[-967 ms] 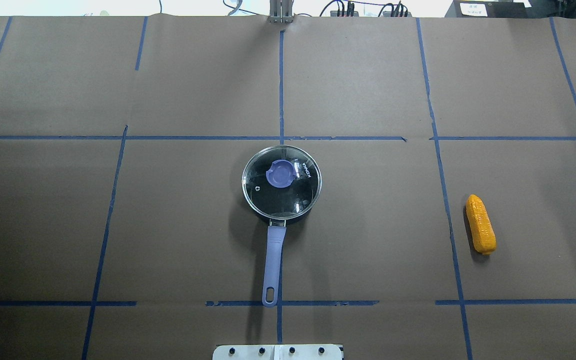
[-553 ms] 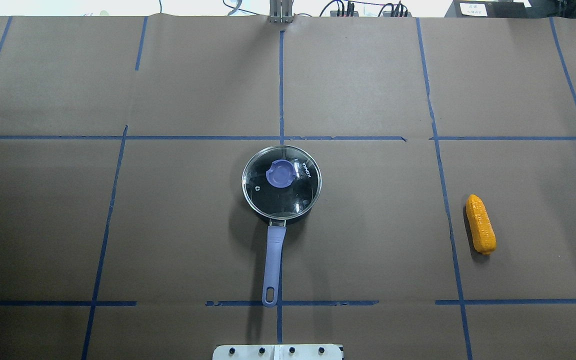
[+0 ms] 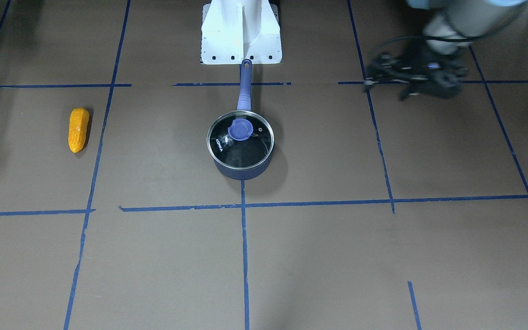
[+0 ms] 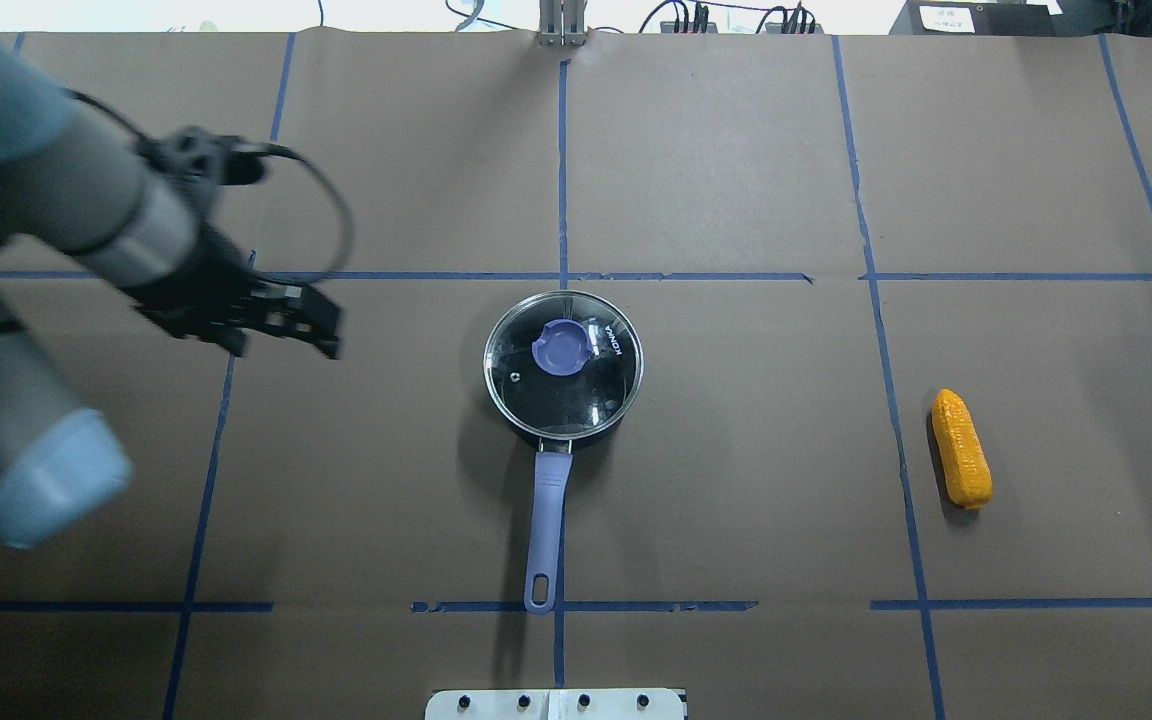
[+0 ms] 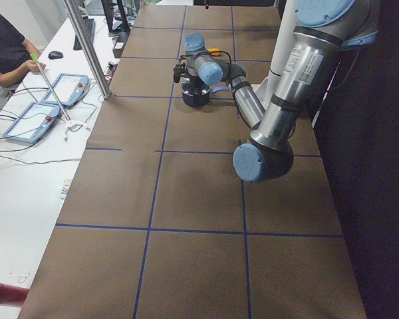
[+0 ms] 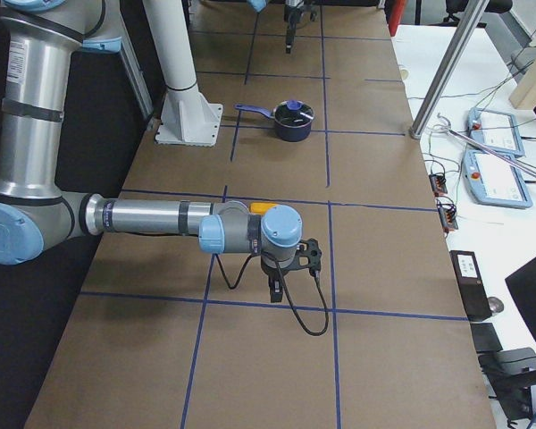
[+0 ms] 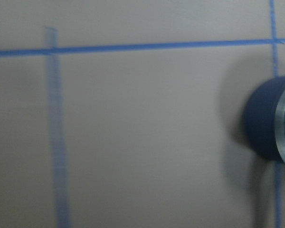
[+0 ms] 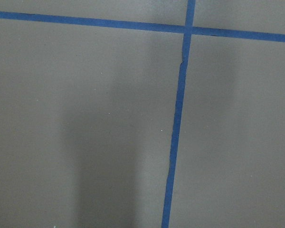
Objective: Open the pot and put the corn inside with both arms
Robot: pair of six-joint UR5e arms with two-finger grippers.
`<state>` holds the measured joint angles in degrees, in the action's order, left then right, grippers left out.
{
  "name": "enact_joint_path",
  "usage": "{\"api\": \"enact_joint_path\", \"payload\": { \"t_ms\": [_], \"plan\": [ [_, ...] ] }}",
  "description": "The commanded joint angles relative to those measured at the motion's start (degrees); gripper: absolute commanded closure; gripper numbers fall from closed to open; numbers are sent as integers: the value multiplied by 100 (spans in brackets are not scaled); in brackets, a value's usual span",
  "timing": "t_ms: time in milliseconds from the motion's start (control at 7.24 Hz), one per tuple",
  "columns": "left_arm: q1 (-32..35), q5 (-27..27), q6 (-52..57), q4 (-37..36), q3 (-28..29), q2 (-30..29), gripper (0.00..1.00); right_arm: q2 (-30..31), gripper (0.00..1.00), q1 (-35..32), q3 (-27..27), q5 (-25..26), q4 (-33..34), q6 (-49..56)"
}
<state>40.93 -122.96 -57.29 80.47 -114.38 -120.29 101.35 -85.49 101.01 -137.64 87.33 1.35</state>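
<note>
The navy pot (image 4: 576, 425) stands mid-table with its glass lid (image 4: 596, 390) on and its purple handle (image 4: 546, 520) pointing toward my base. It also shows in the front view (image 3: 241, 170) and at the right edge of the left wrist view (image 7: 263, 123). The orange corn (image 4: 961, 448) lies alone on the right, and in the front view (image 3: 78, 129). My left gripper (image 4: 331, 335) hovers left of the pot, apart from it, and looks open and empty. My right gripper (image 6: 277, 284) shows only in the right side view, near the corn (image 6: 263, 207); it is open.
Brown paper with blue tape lines covers the table (image 4: 736, 150). The white stand base (image 3: 241, 36) sits just behind the handle's end. Cables and boxes line the far edge (image 4: 736, 18). Operator desks with tablets stand beyond the table (image 6: 496, 152).
My left arm has come into the overhead view from the left, its gripper now left of the pot. The pot, lid and corn have not moved.
</note>
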Motion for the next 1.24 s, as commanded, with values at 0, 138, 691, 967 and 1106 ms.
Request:
{"api": "enact_joint_path", "payload": {
  "t_ms": [0, 138, 691, 967, 1106],
  "plan": [
    [-648, 826, -343, -403, 1682, -1931, 1, -10, 0, 6, -3, -17, -58, -3],
    [-657, 835, -614, -122, 2004, -2103, 1, -10, 0, 6, -3, -26, -49, -3],
    [-973, 1283, -634, -41, 2552, -2429, 1, -10, 0, 33, 6, -26, -58, 6],
    [-1008, 1292, -643, 319, 2797, -2438, 1, -10, 0, 59, 6, -26, -58, 6],
    [-1008, 1292, -634, 320, 2842, -2430, 1, -10, 0, 59, 6, -26, -58, 6]
  ]
}}
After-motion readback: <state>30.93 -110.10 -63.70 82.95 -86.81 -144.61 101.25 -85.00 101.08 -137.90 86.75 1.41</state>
